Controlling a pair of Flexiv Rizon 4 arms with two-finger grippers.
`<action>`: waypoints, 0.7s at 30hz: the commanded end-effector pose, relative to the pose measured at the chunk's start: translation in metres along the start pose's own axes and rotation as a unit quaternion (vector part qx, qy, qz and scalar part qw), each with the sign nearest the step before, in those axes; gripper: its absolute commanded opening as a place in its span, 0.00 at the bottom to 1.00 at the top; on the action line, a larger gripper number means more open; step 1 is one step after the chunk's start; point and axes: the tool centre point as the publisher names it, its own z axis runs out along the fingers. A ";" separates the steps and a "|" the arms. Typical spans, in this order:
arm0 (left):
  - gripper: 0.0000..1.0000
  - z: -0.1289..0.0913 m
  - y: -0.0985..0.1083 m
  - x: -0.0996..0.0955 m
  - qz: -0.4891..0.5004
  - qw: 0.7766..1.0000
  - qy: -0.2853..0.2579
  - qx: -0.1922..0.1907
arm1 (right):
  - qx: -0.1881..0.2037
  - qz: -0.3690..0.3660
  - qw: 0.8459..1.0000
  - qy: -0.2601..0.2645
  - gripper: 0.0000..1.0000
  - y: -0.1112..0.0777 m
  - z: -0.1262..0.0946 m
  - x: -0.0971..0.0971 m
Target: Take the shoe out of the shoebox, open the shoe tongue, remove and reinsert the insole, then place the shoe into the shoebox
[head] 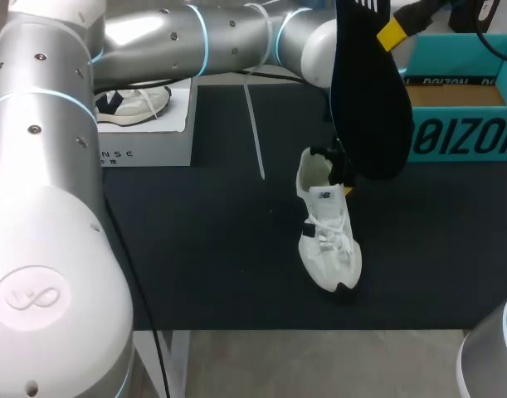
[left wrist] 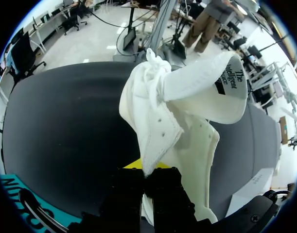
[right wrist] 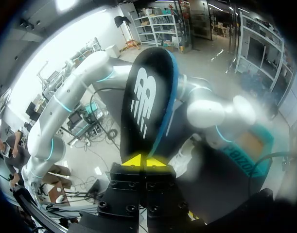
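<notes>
A white shoe [head: 326,236] lies on the black table, toe toward the front edge. In the left wrist view the shoe [left wrist: 158,111] has its tongue [left wrist: 206,82] folded open. My left gripper [left wrist: 147,167] is shut on the rim of the shoe's opening, and in the head view this gripper [head: 339,166] is partly hidden behind the insole. My right gripper [right wrist: 143,161] is shut on the end of a black insole [right wrist: 147,102], held upright. From above, the insole [head: 368,99] hangs over the shoe's heel, below the right gripper [head: 391,33].
The teal shoebox [head: 465,137] stands open at the back right of the table. A white box [head: 145,137] holding another shoe [head: 133,104] sits at the back left. A pale line [head: 255,133] runs across the mat.
</notes>
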 end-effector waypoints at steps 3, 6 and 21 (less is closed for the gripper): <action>0.00 0.008 0.004 -0.003 -0.001 1.000 -0.001 0.003 | 0.002 0.000 1.000 0.000 0.00 0.002 0.000 0.000; 0.00 0.008 0.004 -0.003 -0.001 1.000 -0.001 0.003 | 0.002 0.000 1.000 0.000 0.00 0.002 0.000 0.000; 1.00 0.008 0.004 -0.003 -0.001 1.000 -0.001 0.003 | 0.002 0.000 1.000 0.000 0.00 0.002 0.000 0.000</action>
